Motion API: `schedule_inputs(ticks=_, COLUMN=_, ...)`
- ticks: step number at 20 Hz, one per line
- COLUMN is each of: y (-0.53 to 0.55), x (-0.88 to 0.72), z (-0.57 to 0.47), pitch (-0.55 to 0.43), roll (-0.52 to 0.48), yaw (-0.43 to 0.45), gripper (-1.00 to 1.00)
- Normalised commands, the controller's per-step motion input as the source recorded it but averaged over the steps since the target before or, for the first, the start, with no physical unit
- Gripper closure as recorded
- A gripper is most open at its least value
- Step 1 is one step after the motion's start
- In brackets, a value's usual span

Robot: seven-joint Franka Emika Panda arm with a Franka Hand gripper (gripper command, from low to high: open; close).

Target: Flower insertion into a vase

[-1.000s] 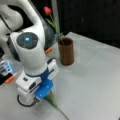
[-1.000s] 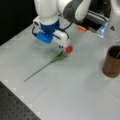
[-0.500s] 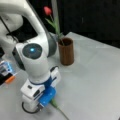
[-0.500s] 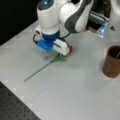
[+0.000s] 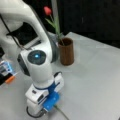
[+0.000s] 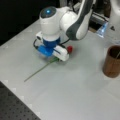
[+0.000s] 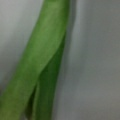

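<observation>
White hand (image 6: pixel 55 55) low over flower (image 6: pixel 45 67) mid-table, grip state indiscernible; vase (image 6: pixel 112 61) well apart.

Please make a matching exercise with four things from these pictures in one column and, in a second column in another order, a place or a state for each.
1. vase
2. gripper
3. flower on the table
4. flower in the vase

A. lying flat, its bloom by the gripper
B. standing upright, red bloom on top
C. low over the lying flower's stem
D. upright at a front view's right edge

Pairs: 1-D, 2-C, 3-A, 4-B
</observation>
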Motion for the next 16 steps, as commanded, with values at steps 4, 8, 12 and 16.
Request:
schedule_inputs(ticks=4, y=0.11, x=0.18, z=-0.14, pitch=-0.074, roll=0.033, yaw=-0.145, gripper=-1.0)
schedule_inputs(ticks=8, y=0.0, x=0.2, z=-0.07, pitch=-0.058, roll=0.026, yaw=-0.112, gripper=-1.0)
schedule_inputs(ticks=12, y=-0.08, x=0.2, z=-0.07, pitch=-0.062, roll=0.022, yaw=-0.084, gripper=-1.0)
schedule_inputs(ticks=16, y=-0.16, x=0.17, z=-0.03, pitch=-0.029, roll=0.007, yaw=-0.042, gripper=-1.0)
